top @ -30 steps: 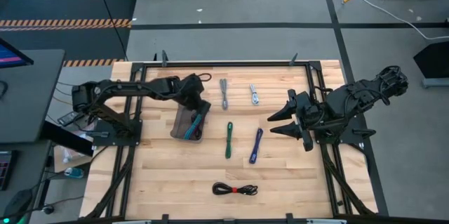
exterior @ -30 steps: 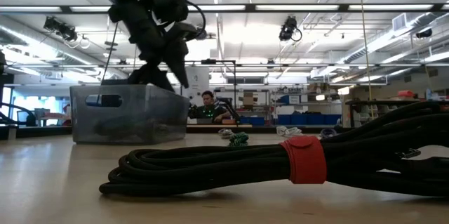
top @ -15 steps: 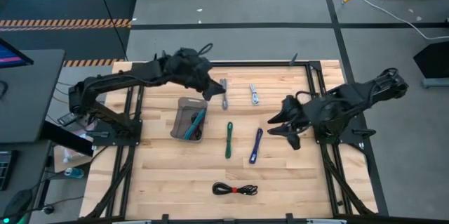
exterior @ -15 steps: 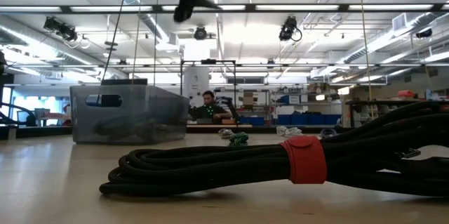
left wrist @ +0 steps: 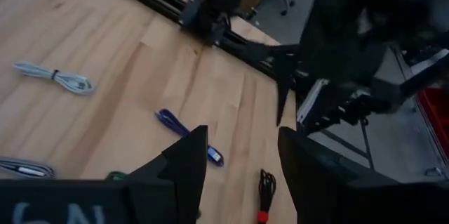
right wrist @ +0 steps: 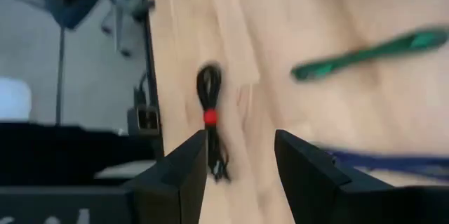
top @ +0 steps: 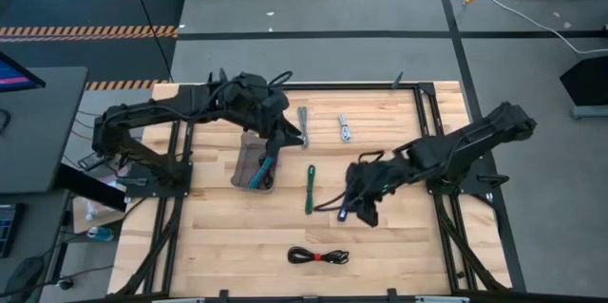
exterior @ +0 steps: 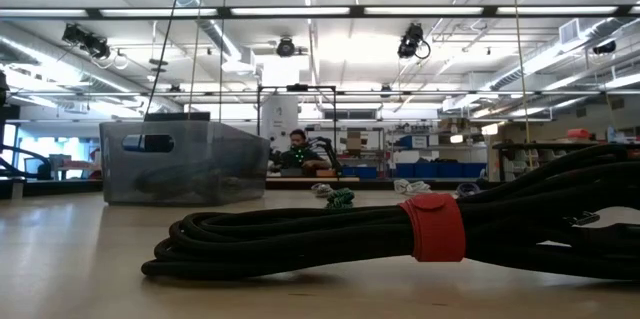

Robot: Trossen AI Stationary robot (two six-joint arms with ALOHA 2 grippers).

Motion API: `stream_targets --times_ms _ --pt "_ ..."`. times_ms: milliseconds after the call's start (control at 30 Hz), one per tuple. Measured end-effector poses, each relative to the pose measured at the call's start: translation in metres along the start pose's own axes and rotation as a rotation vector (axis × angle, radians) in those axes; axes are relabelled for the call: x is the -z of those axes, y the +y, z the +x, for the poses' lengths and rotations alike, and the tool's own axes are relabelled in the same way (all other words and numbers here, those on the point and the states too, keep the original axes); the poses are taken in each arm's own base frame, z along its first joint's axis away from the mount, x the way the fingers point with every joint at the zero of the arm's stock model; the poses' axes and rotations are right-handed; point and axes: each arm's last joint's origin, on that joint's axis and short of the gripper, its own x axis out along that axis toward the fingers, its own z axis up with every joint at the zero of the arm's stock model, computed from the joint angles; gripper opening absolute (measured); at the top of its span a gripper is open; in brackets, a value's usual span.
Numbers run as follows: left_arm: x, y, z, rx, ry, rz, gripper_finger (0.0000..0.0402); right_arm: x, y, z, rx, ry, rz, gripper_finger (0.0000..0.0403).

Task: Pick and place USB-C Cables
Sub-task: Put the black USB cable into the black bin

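High view: the left gripper [top: 293, 138] hangs above the wooden slat table [top: 399, 246], its fingers parted with nothing between them. Just beside it lies the grey cable [top: 303, 125], a flat, thin bundle; the grey rectangular tray [top: 245, 162] sits directly on its other side, with a teal cable [top: 265, 166] lying lengthwise inside. The silver cable [top: 344, 127] lies a little beyond the grey one. The right gripper [top: 357, 203] is well above the purple cable [top: 346, 198], fingers apart and empty; the green cable [top: 310, 189] lies just beside it, straight and slim. The black cable [top: 318, 256], coiled and bound by a red tie, lies apart from both grippers near the table's front edge.

Low view: the black cable [exterior: 400, 229] fills the foreground, a matte rope-like bundle with a red fabric strap. The translucent tray [exterior: 180, 162] stands behind it. Both arms show only as dark parts at the upper edge.

Left wrist view: the two dark fingers [left wrist: 186, 168] stand apart, empty; beyond them lie the purple cable [left wrist: 184, 126] and silver cable [left wrist: 52, 76].

Right wrist view: the fingers [right wrist: 182, 171] stand apart, empty, with the black cable [right wrist: 210, 126] beyond the gap and the green cable [right wrist: 368, 52] off to one side.
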Motion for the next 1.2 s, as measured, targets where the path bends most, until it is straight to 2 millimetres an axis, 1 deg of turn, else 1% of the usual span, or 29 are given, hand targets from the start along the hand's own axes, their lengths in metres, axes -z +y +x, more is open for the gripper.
stream_targets --times_ms 133,267,333,500,600,833,933,1033,1200 --pt "0.004 -0.006 0.002 -0.010 0.008 0.019 0.0181 0.008 0.004 0.025 -0.029 0.132 0.037 0.0171" --pt "0.006 -0.010 0.003 -0.027 0.001 0.057 0.0181 0.019 0.011 0.048 -0.030 0.226 0.088 0.0171" --pt "0.006 -0.011 0.003 -0.025 0.002 0.072 0.0181 0.023 0.018 0.060 -0.052 0.238 0.108 0.0171" --pt "0.006 -0.011 0.003 -0.025 0.001 0.096 0.0181 0.027 0.037 0.091 -0.154 0.189 0.137 0.0175" --pt "0.006 -0.011 0.003 -0.025 0.002 0.106 0.0181 0.031 0.037 0.108 -0.147 0.212 0.165 0.0180" --pt "0.007 -0.011 0.003 0.000 0.012 0.124 0.0181 0.056 0.027 0.142 -0.041 0.394 0.199 0.0187" --pt "0.007 -0.011 0.003 0.000 0.013 0.124 0.0181 0.062 0.024 0.154 -0.035 0.441 0.199 0.0187" --pt "0.007 -0.011 0.003 0.000 0.013 0.124 0.0181 0.064 0.021 0.160 -0.026 0.451 0.178 0.0187" --pt "0.007 -0.011 0.003 0.000 0.011 0.125 0.0181 0.062 0.018 0.162 0.000 0.412 0.127 0.0187"
